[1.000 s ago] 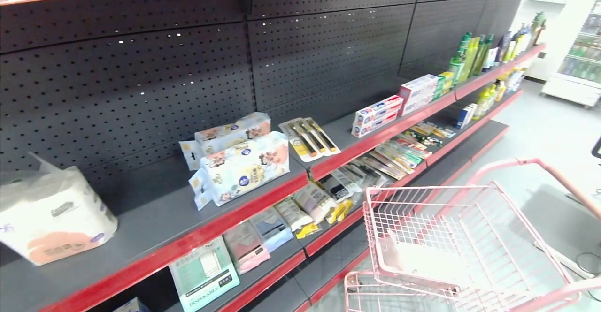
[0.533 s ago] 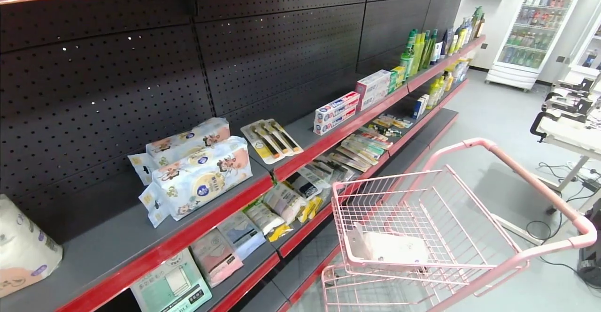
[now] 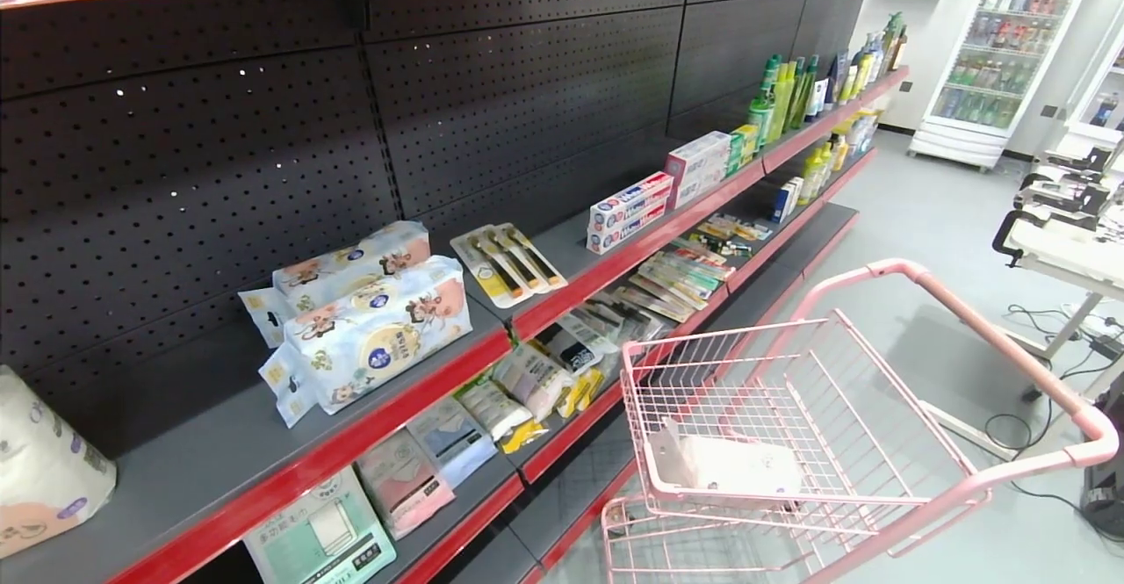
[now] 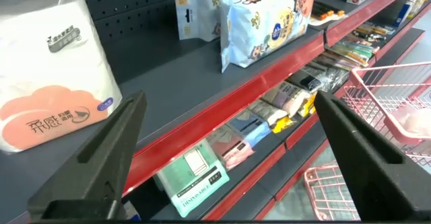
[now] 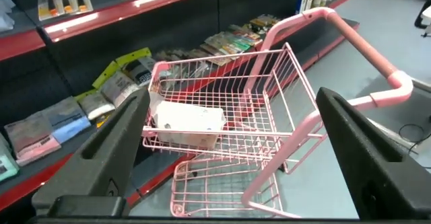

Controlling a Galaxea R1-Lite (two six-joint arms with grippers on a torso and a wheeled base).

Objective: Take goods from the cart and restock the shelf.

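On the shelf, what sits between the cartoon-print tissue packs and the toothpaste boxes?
A flat toothbrush pack lies there, as the head view shows.

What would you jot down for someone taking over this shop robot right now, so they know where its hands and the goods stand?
Left gripper: open and empty, facing the shelf beside a white paper roll pack.
Right gripper: open and empty, above the pink cart.
Goods: one white pack lies in the cart's basket; two printed tissue packs lie on the shelf.
Done: those shelf goods are in place; nothing is in hand.
Left: lift the white pack from the cart and set it on bare shelf space.
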